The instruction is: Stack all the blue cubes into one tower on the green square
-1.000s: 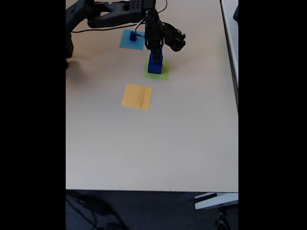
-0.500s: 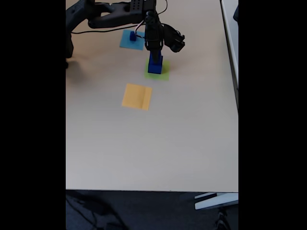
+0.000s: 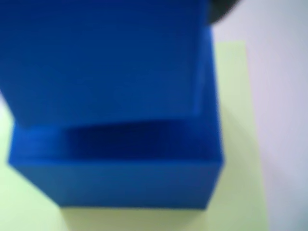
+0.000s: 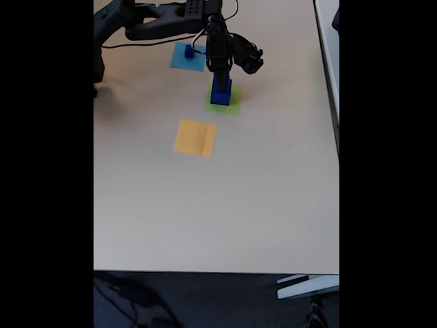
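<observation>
Fixed view, looking down on the pale bench (image 4: 225, 205). The dark arm (image 4: 157, 20) reaches in from the upper left of the frame, and its claw (image 4: 220, 70) hangs directly over the tower (image 4: 220, 92), which stands on the green square (image 4: 234, 104) in the upper middle of the frame. The claw's tips meet the top of the tower; they are clenched on the uppermost cube. To the upper left of the tower, a small blue cube (image 4: 189, 50) sits alone on the light-blue square (image 4: 188, 60), just beside the arm's wrist and apart from the claw. Below both, nearer the frame's centre, the orange-yellow square (image 4: 195, 137) lies bare.

Wrist view, close and blurred. Two blue cubes of the tower occupy most of the frame: an upper cube (image 3: 101, 57) in the top half rests on a wider lower cube (image 3: 120, 178), whose top face shows as a shadowed ledge beneath it. The green square (image 3: 236, 144) appears at the right and along the bottom edge, with the pale bench (image 3: 284, 96) beyond it at the far right. A dark rounded shape at the top right corner cannot be identified.
</observation>
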